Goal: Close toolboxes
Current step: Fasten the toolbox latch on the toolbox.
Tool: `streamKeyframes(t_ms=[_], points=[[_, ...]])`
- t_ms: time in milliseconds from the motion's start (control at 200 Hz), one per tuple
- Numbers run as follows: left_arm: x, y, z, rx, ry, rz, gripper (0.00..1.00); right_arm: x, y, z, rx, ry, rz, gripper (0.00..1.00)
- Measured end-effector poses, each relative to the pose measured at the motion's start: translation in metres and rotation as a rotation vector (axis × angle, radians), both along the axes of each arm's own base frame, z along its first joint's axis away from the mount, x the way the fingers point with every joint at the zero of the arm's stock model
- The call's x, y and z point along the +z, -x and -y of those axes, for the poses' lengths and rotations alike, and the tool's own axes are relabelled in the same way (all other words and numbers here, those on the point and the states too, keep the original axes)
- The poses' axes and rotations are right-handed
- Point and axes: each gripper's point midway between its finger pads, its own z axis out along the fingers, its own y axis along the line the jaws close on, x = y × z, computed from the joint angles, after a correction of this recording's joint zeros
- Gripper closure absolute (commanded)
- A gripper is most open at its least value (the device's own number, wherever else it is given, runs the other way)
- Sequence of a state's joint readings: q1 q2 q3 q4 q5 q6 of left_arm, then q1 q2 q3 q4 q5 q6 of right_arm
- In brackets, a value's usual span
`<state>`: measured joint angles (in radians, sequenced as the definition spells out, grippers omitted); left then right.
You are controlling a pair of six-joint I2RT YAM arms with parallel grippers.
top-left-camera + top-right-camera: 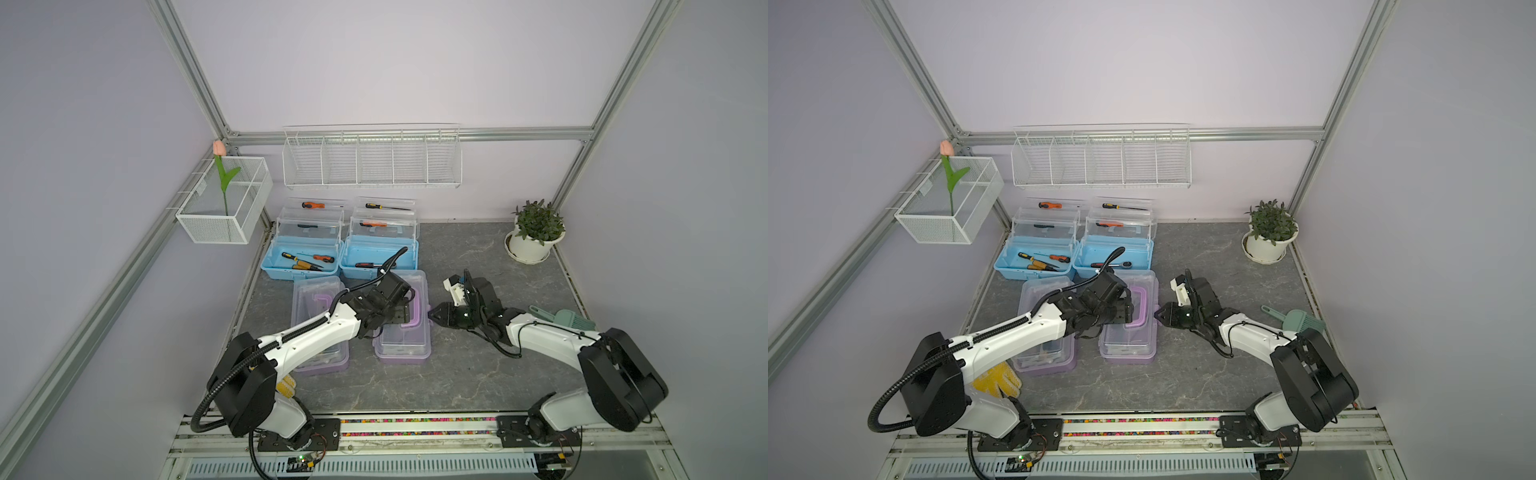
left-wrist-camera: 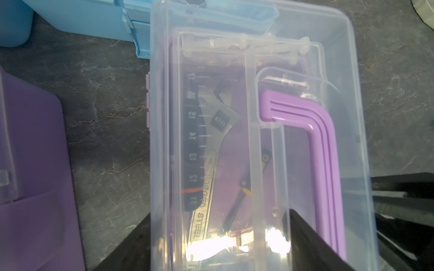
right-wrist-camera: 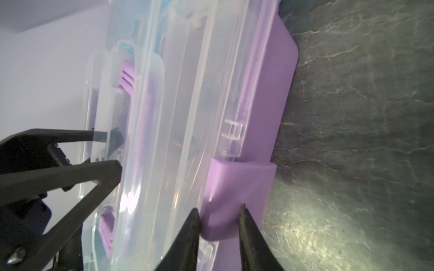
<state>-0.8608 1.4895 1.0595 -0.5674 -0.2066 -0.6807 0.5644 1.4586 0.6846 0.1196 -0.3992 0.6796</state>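
While the purple toolbox point(image 1: 402, 351) under both arms has its clear lid point(image 2: 347, 93) down, closing isn't finished, by my read.

Both top views: the box's long axis runs away from the robot base. The left gripper point(image 1: 401, 316) is over the lid by the handle point(image 1: 415, 309). The right gripper point(image 1: 430, 316) is at the middle of the long side facing the right arm. A second purple toolbox point(image 1: 318, 291) sits just beside the opposite long side, lid down too. Two blue toolboxes point(image 1: 299, 268) stand beyond its far end, lids up.

Left wrist: the left gripper's fingers are spread wide over the lid, clamping nothing. Handle folded flat, wrench point(image 2: 212, 145) inside.

Right wrist: the right gripper's tips are close together with the purple latch point(image 3: 234, 185) between them. It's probably pinched, though blur hides true contact. The latch lies straight ahead of this gripper, the nearer arm. Next move likely swings it up against the lid edge while the left gripper steadies the lid.
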Motion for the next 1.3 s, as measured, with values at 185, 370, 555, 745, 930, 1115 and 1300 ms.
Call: streamKeyframes(t_ms=[185, 370, 555, 745, 930, 1115, 1300], points=[[0.0, 0.0, 0.0, 0.0, 0.0, 0.001, 0.3, 0.0, 0.0, -0.001, 0.001, 0.003, 0.001, 0.73], [0.0, 0.0, 0.0, 0.001, -0.004, 0.003, 0.3, 0.001, -0.001, 0.0, 0.002, 0.008, 0.001, 0.73], [0.001, -0.001, 0.003, -0.004, 0.0, 0.007, 0.3, 0.001, -0.008, 0.022, -0.031, 0.067, -0.003, 0.73], [0.001, -0.001, 0.006, -0.01, 0.003, 0.011, 0.3, -0.003, -0.016, 0.054, -0.088, 0.194, 0.013, 0.73], [0.001, -0.001, 0.007, -0.011, 0.002, 0.011, 0.3, -0.02, -0.012, 0.053, -0.058, 0.266, -0.015, 0.74], [0.001, -0.001, 0.007, -0.014, 0.003, 0.01, 0.34, -0.037, -0.008, 0.027, 0.02, 0.245, -0.054, 0.74], [-0.001, -0.001, 0.008, -0.017, 0.003, 0.006, 0.37, -0.043, -0.008, 0.019, 0.016, 0.211, -0.083, 0.74]])
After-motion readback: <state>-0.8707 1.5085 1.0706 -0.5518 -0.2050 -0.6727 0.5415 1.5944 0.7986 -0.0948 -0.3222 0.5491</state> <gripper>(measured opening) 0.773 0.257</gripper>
